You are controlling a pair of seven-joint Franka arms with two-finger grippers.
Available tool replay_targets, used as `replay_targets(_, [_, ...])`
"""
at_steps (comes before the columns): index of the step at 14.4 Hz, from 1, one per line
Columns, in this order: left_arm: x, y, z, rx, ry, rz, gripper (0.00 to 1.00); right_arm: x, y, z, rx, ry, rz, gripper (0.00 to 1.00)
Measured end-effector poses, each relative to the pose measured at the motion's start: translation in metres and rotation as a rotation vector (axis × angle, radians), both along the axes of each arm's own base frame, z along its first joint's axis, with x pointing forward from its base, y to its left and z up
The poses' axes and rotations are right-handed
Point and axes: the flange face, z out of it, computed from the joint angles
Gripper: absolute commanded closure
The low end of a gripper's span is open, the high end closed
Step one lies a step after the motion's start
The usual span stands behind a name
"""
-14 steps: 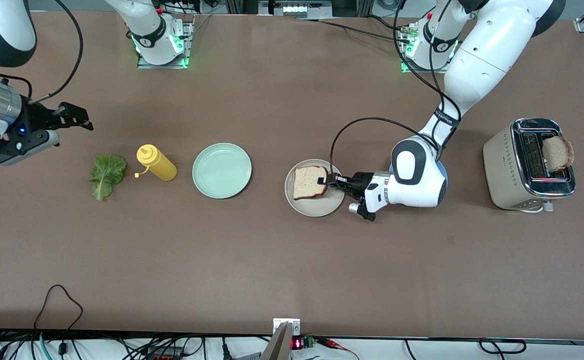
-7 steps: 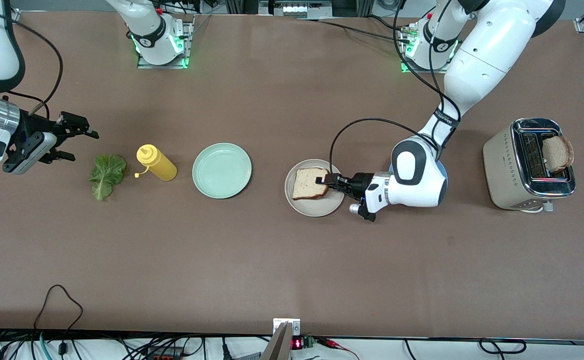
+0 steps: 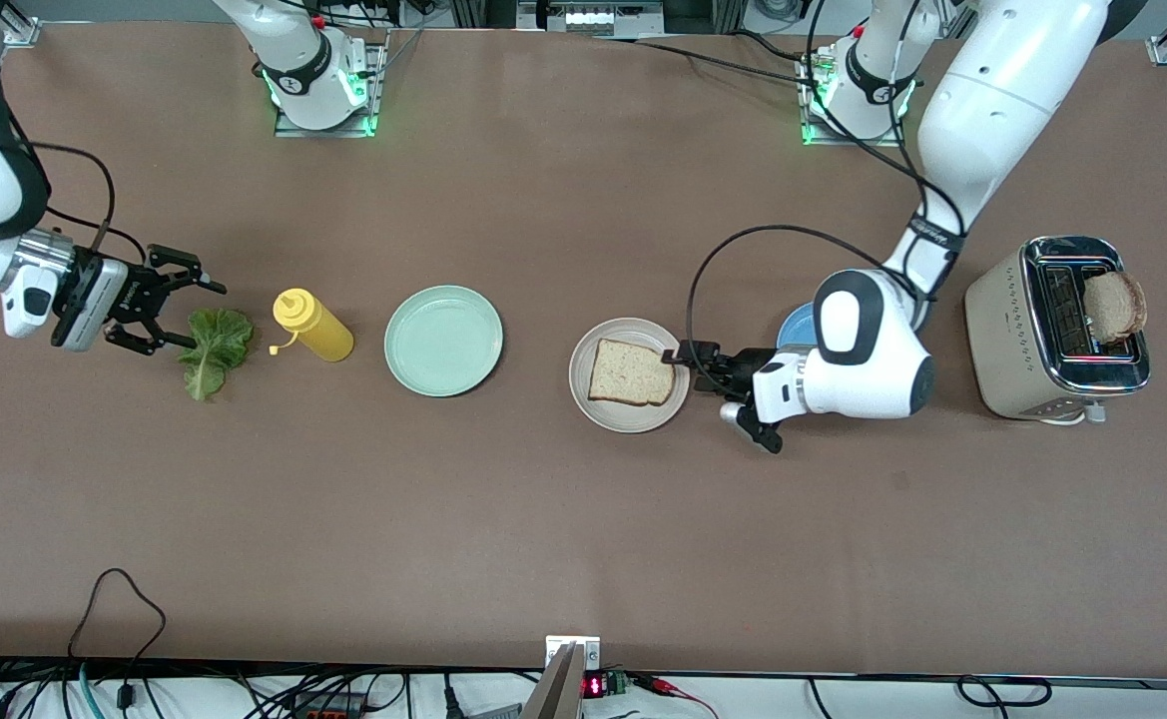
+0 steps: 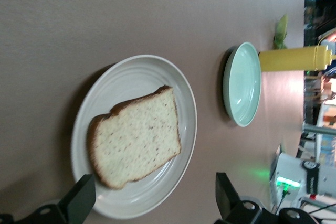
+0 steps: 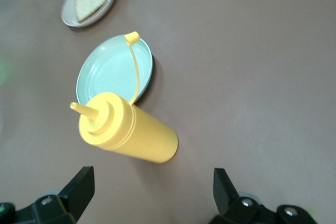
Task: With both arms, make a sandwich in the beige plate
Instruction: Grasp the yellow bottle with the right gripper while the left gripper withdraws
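Left pincer point(image 3: 675, 357), jaws spread and empty, is held just beside the beige plate point(image 3: 598, 407), where one bread slice point(image 3: 629, 373) lies flat. Right pincer point(image 3: 187, 312), also spread, is poised over the lettuce leaf point(image 3: 212, 347) on the tabletop point(image 3: 583, 519).

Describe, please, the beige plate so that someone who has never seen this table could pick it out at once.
Start at the toaster at the left arm's end of the table and move along the row toward the mustard bottle. Past the partly hidden blue plate comes the beige plate. Unlike the mint green plate beside it, it is off-white and carries a bread slice.
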Motion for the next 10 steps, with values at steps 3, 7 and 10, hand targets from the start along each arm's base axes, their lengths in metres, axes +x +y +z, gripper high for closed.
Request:
replay_targets(3, [0.005, 0.032, 0.022, 0.086, -0.029, -0.081, 0.0, -0.01, -0.004, -0.046, 0.128, -0.116, 0.04, 0.0])
replay_targets(7, [0.007, 0.073, 0.058, 0.277, -0.033, -0.16, 0.0, -0.03, 0.004, -0.096, 0.236, -0.292, 0.095, 0.0])
replay_targets(10, [0.006, 0.085, 0.087, 0.463, -0.035, -0.171, 0.0, -0.037, 0.016, -0.126, 0.334, -0.39, 0.117, 0.0])
